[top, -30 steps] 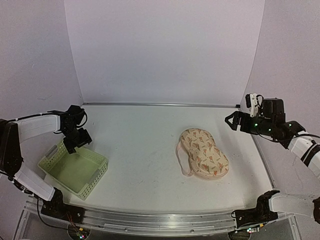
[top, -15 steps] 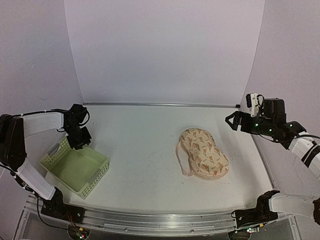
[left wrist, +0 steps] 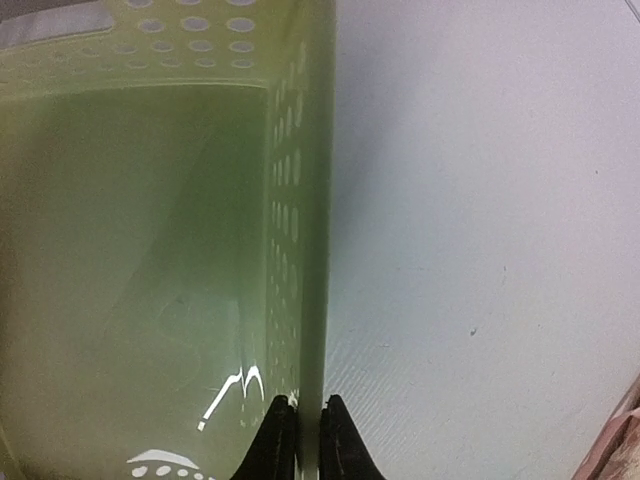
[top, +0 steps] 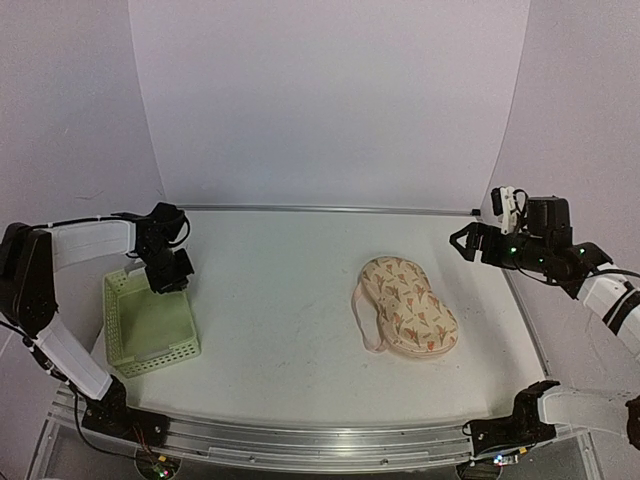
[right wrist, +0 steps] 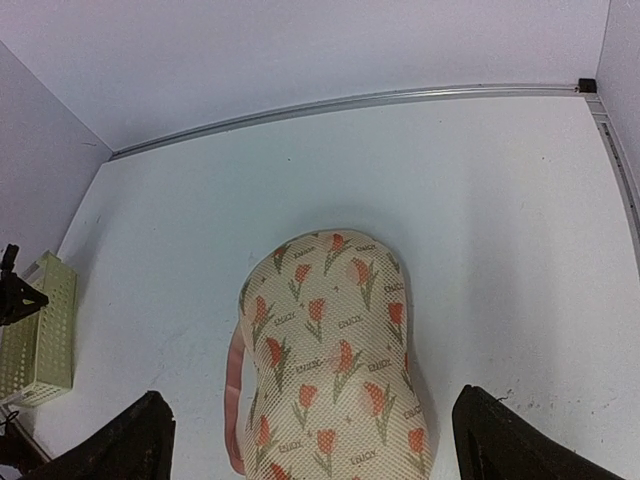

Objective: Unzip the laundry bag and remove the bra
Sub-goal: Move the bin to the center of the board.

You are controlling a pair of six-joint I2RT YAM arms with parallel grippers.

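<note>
The laundry bag (top: 408,305), a beige peanut-shaped case with red tulip print and a pink side loop (top: 361,318), lies closed on the table right of centre. The bra is hidden from view. My right gripper (top: 462,243) hovers open to the right of the bag and above it; in the right wrist view the laundry bag (right wrist: 335,340) lies below, between the wide-apart fingers of that gripper (right wrist: 310,398). My left gripper (top: 168,280) is far to the left. In the left wrist view its gripper (left wrist: 305,405) is shut on the wall of the green basket (left wrist: 290,220).
The light green lattice basket (top: 190,325) stands at the table's left side with nothing in it. White walls close the back and both sides. A metal rail (top: 300,445) runs along the near edge.
My left gripper has closed on the basket's wall and moved right and away, turning the basket so its long side now runs front to back. The right arm and the bag have not moved.
</note>
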